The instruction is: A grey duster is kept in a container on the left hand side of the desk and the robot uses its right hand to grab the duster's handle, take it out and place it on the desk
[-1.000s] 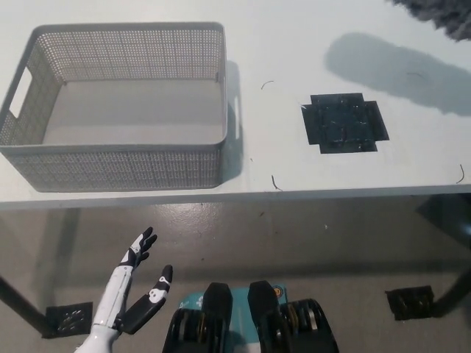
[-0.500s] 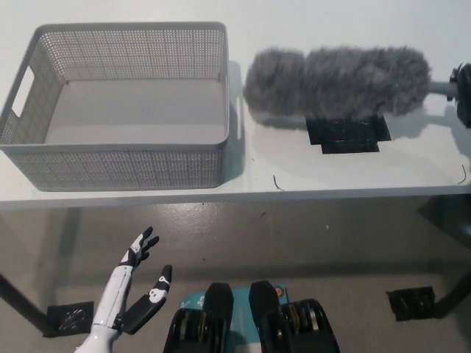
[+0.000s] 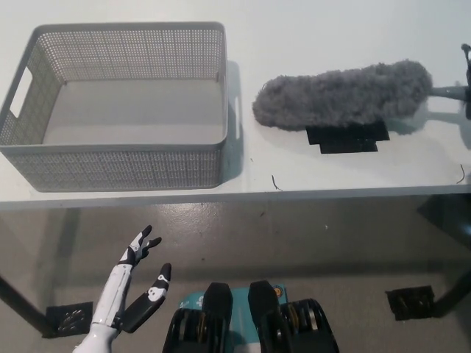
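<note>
The white left hand (image 3: pixel 136 287) hangs nearest, below the desk (image 3: pixel 331 176), fingers spread and empty. Farther on, the grey duster (image 3: pixel 342 94) lies outside the container (image 3: pixel 110 165), to its right, across a black tape patch (image 3: pixel 346 137) — its handle runs to the right hand (image 3: pixel 468 81), too cropped to tell its grasp.

Right hand (image 3: pixel 468 107) mostly beyond picture's edge

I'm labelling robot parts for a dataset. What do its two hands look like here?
The left hand is a slim white shell with black fingertips and a dark inner side by the thumb. No cables or markings show. Of the right hand only a black sliver shows at the right edge; its shape cannot be told.
</note>
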